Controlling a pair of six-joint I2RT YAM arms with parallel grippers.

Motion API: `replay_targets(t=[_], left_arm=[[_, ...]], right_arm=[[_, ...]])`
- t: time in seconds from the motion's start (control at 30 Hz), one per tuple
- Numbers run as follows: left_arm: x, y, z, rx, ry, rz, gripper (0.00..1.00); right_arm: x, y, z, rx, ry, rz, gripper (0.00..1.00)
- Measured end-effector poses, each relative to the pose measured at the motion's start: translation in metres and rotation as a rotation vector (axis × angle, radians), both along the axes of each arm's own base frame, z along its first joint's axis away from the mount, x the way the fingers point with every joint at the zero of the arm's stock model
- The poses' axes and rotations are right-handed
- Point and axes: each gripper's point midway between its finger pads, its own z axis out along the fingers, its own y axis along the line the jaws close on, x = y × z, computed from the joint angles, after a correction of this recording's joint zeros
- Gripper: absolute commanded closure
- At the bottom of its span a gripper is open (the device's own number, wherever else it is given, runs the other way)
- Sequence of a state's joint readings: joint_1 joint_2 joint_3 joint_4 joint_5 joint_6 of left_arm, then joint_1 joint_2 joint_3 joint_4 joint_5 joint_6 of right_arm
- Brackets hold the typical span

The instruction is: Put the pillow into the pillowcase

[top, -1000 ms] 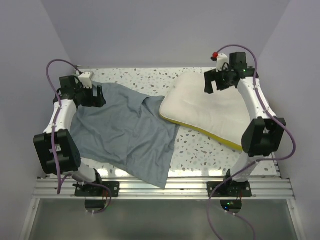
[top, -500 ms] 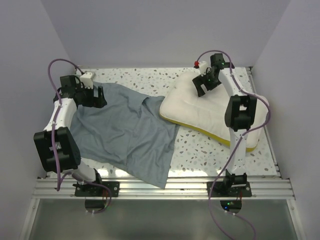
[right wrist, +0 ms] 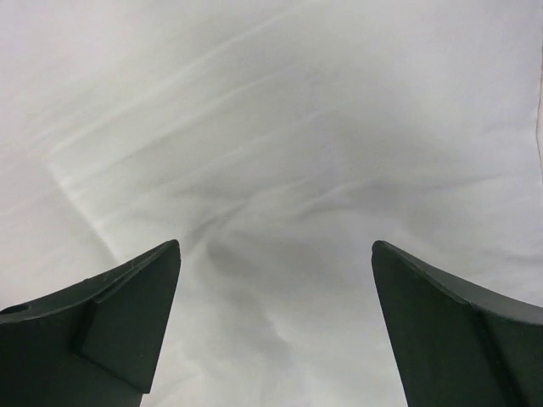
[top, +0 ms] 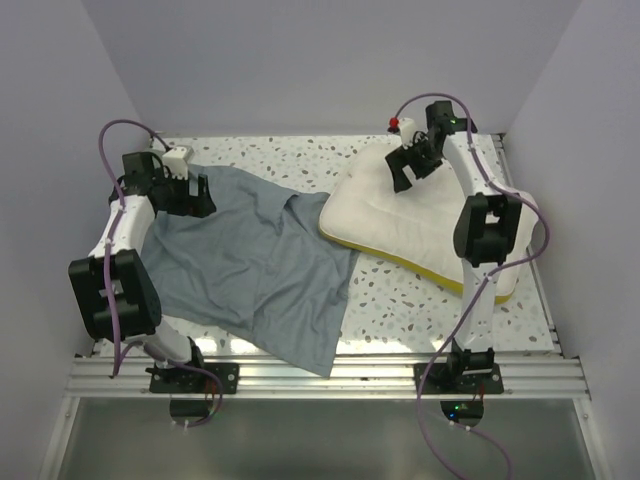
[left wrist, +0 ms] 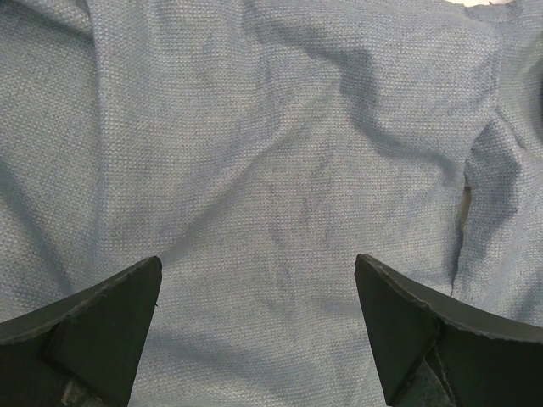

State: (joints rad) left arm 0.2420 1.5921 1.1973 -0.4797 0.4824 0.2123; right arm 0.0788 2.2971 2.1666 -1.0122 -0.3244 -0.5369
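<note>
Nearest me, the pillowcase (top: 250,270) sprawls grey-blue and wrinkled over the desk's (top: 400,300) left half, one corner drooping off the near edge. It's thin, limp cloth, so I'd pinch a hem. Its right edge touches the pillow (top: 400,225), which looks plump, soft and probably light; the yellow rim seems the best hold. Farther back, my left tool (left wrist: 259,271) hovers spread over the cloth, and my right tool (right wrist: 276,254) hovers spread over the cream top.

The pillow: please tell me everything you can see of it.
The pillow is a plump, soft rectangle, cream-white on top with a yellow near edge. It lies flat on the right of the speckled table, askew, its left corner meeting the pillowcase. The open right gripper hangs over its far end; contact is unclear.
</note>
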Motion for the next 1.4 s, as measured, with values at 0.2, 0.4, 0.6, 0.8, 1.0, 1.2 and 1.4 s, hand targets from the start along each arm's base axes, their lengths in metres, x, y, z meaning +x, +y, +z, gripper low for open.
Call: replay_targets(t=[0.2, 0.4, 0.6, 0.8, 1.0, 1.2, 1.4], left_arm=[[0.001, -0.002, 0.001, -0.012, -0.004, -0.006, 0.0], [0.004, -0.002, 0.003, -0.016, -0.018, 0.005, 0.0], [0.006, -0.002, 0.004, -0.018, -0.023, 0.006, 0.0], [0.007, -0.012, 0.005, -0.023, -0.022, -0.001, 0.0], [0.021, -0.053, -0.004, 0.02, -0.044, -0.04, 0.0], [0.031, -0.104, -0.054, 0.069, 0.028, -0.105, 0.08], [0.044, -0.137, -0.11, 0.145, 0.109, -0.107, 0.19]], right_arm=[[-0.018, 0.016, 0.029, 0.007, -0.017, 0.11, 0.01], [-0.025, 0.023, 0.001, -0.039, 0.039, 0.181, 0.01], [-0.023, 0.019, -0.057, -0.115, 0.107, 0.197, 0.09], [-0.032, 0.023, -0.051, -0.134, 0.075, 0.216, 1.0], [-0.048, 0.028, -0.021, -0.063, 0.065, 0.175, 1.0], [-0.074, 0.031, 0.038, 0.002, 0.02, 0.174, 1.0], [-0.116, 0.026, 0.087, 0.026, -0.056, 0.18, 1.0]])
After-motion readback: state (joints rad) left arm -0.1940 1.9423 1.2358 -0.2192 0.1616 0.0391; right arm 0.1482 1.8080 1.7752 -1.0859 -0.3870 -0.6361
